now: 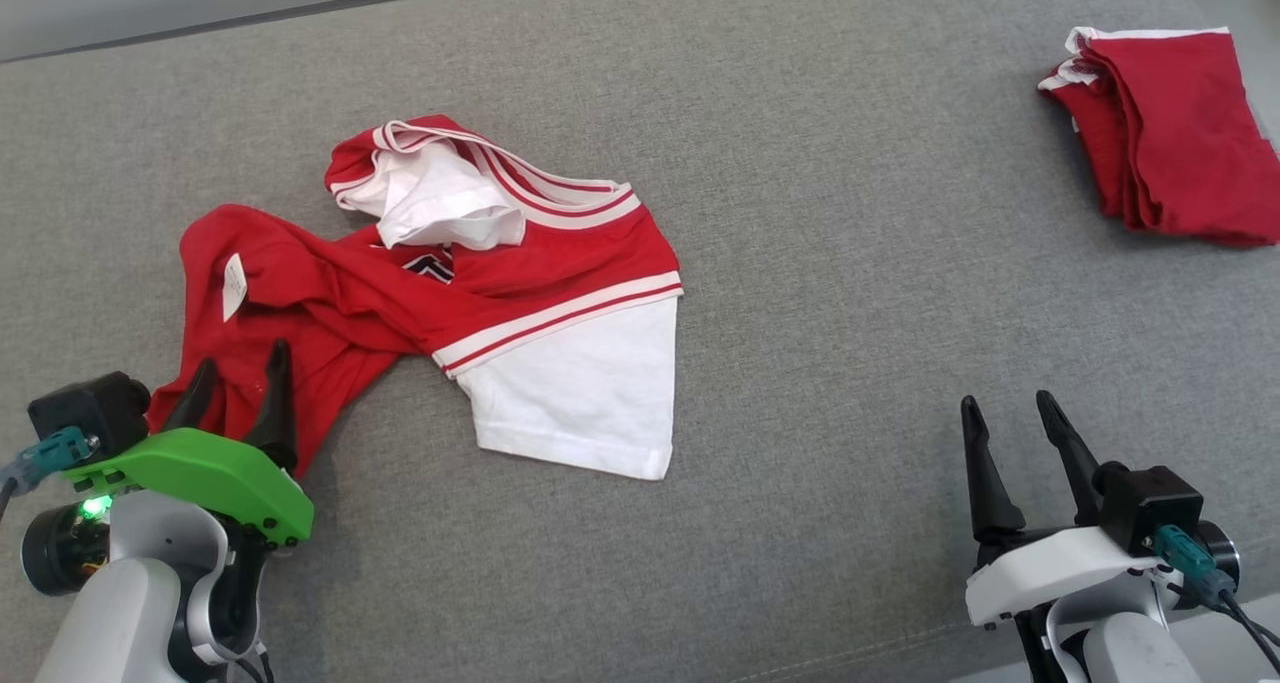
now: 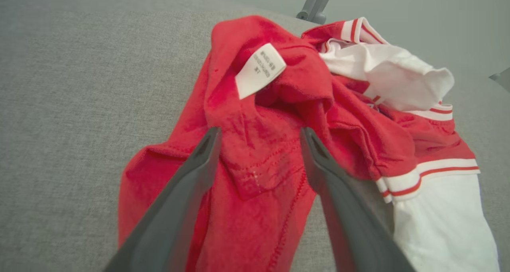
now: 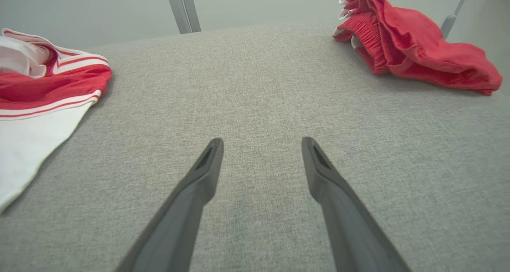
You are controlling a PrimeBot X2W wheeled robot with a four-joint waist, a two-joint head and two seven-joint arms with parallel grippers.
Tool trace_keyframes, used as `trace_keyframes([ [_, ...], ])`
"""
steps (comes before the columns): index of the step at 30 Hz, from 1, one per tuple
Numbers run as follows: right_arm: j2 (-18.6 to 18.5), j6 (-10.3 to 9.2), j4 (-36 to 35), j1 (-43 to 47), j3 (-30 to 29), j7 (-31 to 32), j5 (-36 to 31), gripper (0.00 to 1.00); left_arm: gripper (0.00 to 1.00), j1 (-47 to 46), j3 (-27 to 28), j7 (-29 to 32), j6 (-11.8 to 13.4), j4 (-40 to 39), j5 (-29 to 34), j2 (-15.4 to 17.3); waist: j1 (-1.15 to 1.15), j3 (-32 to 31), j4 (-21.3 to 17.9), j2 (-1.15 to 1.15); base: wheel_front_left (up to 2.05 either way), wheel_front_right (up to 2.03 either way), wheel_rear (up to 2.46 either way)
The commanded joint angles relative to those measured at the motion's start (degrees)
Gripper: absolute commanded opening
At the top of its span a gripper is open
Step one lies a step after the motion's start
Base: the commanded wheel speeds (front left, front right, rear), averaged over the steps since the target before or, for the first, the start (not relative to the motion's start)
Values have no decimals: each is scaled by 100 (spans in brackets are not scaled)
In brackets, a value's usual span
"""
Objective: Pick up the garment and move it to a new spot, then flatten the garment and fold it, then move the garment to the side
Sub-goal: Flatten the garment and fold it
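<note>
A crumpled red and white shirt (image 1: 480, 303) with striped trim lies on the grey surface left of centre; a white label (image 1: 233, 285) shows on its red part. My left gripper (image 1: 243, 365) is open, its fingers hovering over the shirt's red lower left corner (image 2: 259, 172), nothing pinched between them. In the left wrist view the label (image 2: 259, 69) sits just beyond the fingertips. My right gripper (image 1: 1005, 408) stands open at the lower right over bare fabric (image 3: 261, 144), well apart from the shirt (image 3: 44, 89).
A folded red garment (image 1: 1170, 133) lies at the far right back corner, also in the right wrist view (image 3: 414, 45). The grey padded surface (image 1: 820, 263) spreads wide between the two garments. A metal leg (image 3: 183, 7) stands beyond the far edge.
</note>
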Motion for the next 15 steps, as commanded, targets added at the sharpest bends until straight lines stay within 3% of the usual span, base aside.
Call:
trace_keyframes([
  [1,-9,-11,-8,-51,-8,-3,40,100,100,-75,33,4,30,63,-51,56,0,46,-75,22,0,0,0],
  [5,-8,-11,-33,-45,-30,-3,58,100,99,-105,61,-12,11,224,-76,98,0,97,-123,22,0,0,0],
  [6,-9,-11,-35,-45,-39,-3,58,100,89,-117,65,-20,2,246,-77,101,0,108,-124,22,0,0,0],
  [7,-9,-11,-35,-48,-46,-3,60,100,68,-130,55,-8,-25,271,-72,107,0,118,-121,22,0,0,0],
  [8,-8,-11,-36,-54,-50,-3,64,100,38,-146,51,11,-40,301,-87,96,0,129,-116,22,0,0,0],
  [9,-8,-11,-34,-63,-55,-3,67,100,22,-164,46,19,-56,337,-101,85,0,136,-109,22,0,0,0],
  [10,-9,-11,-29,-77,-54,-3,71,100,0,-189,37,17,-82,373,-108,78,0,144,-103,22,0,0,0],
  [15,-9,-11,-18,-111,-32,-3,90,100,0,-293,6,-59,-165,515,-101,68,0,151,-79,22,0,0,0],
])
